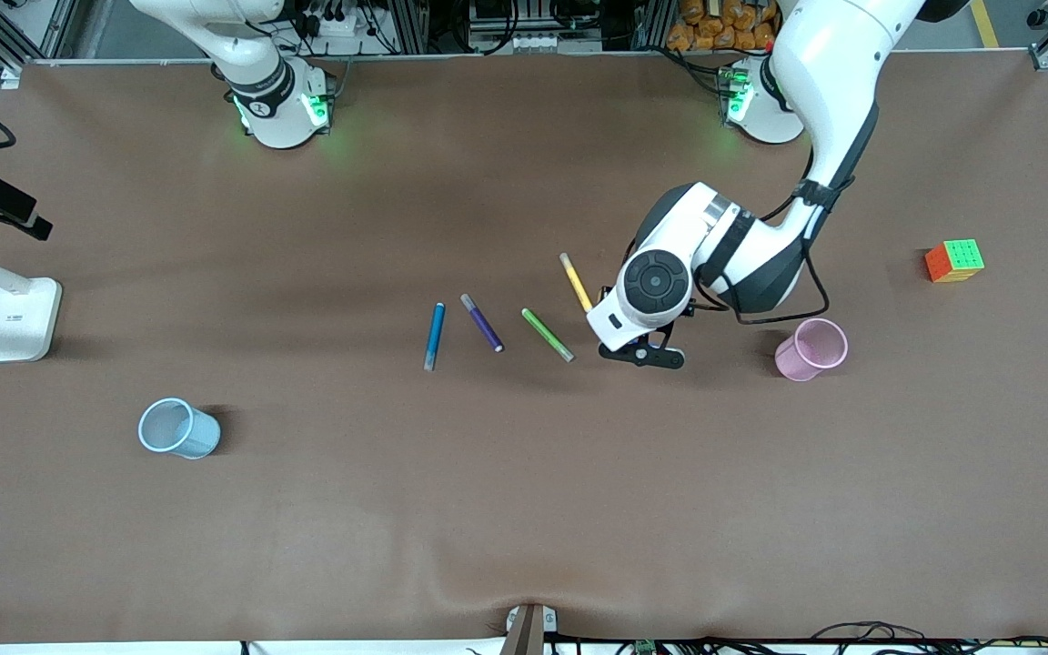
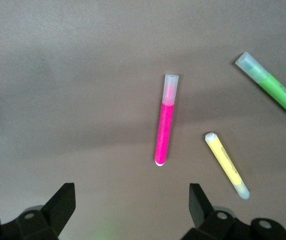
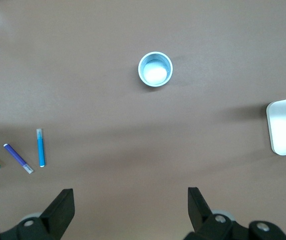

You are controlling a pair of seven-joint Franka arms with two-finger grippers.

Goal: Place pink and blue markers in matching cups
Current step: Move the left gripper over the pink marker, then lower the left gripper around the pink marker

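Observation:
The pink marker (image 2: 164, 120) lies flat on the table just ahead of my left gripper (image 2: 131, 205), which hangs low over it, open and empty. In the front view the left hand (image 1: 642, 350) hides this marker. The pink cup (image 1: 811, 349) stands upright beside that hand, toward the left arm's end of the table. The blue marker (image 1: 434, 336) lies mid-table. Nearer the front camera, toward the right arm's end, stands the blue cup (image 1: 178, 428). My right gripper (image 3: 131, 205) is open and empty, high above the table, looking down on the blue cup (image 3: 155, 69) and blue marker (image 3: 41, 147).
A purple marker (image 1: 482, 322), a green marker (image 1: 548, 334) and a yellow marker (image 1: 576, 282) lie between the blue marker and the left hand. A colour cube (image 1: 954, 260) sits at the left arm's end. A white lamp base (image 1: 19, 318) stands at the right arm's end.

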